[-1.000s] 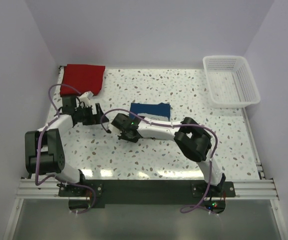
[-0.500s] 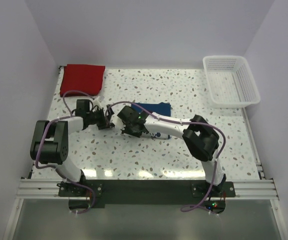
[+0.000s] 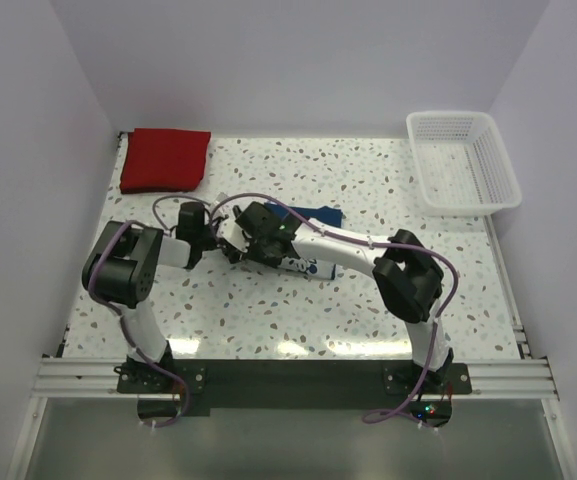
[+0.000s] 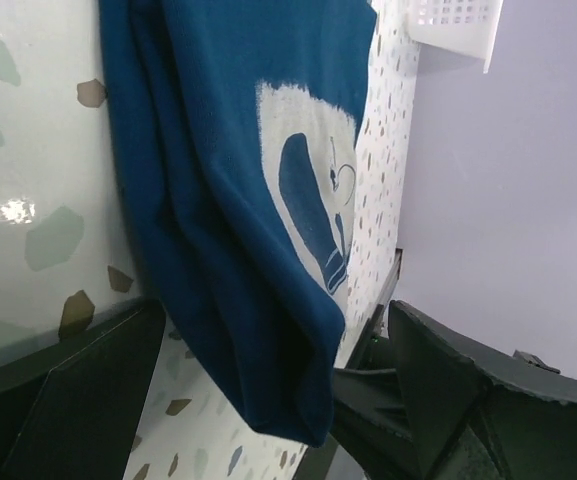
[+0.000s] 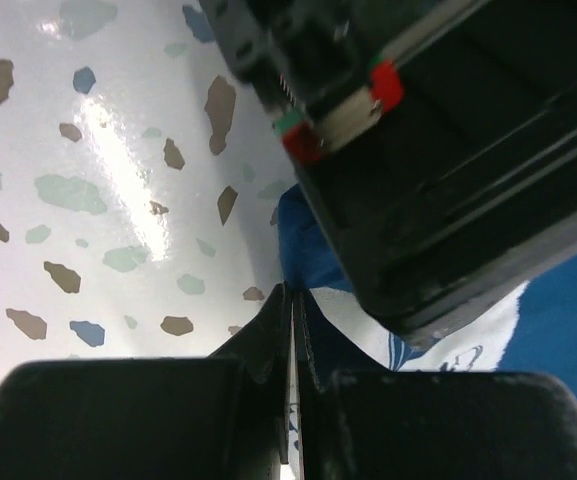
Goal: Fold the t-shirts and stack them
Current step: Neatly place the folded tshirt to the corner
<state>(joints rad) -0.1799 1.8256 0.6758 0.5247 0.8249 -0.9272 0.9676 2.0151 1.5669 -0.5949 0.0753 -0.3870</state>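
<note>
The right gripper [image 5: 292, 300] pinches only an edge of the blue shirt [image 4: 218, 150], which may slip. The left gripper [image 4: 268, 350], wide open, sits close and may bump it.

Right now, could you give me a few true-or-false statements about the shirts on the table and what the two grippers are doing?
The red t-shirt lies folded in the far left corner. True.
The left gripper is open around the blue t-shirt. True.
The blue t-shirt is stacked on the red t-shirt. False: they lie apart, with the blue one mid-table under the arms.
The right gripper is wide open. False: it is shut on the blue t-shirt's edge.
</note>
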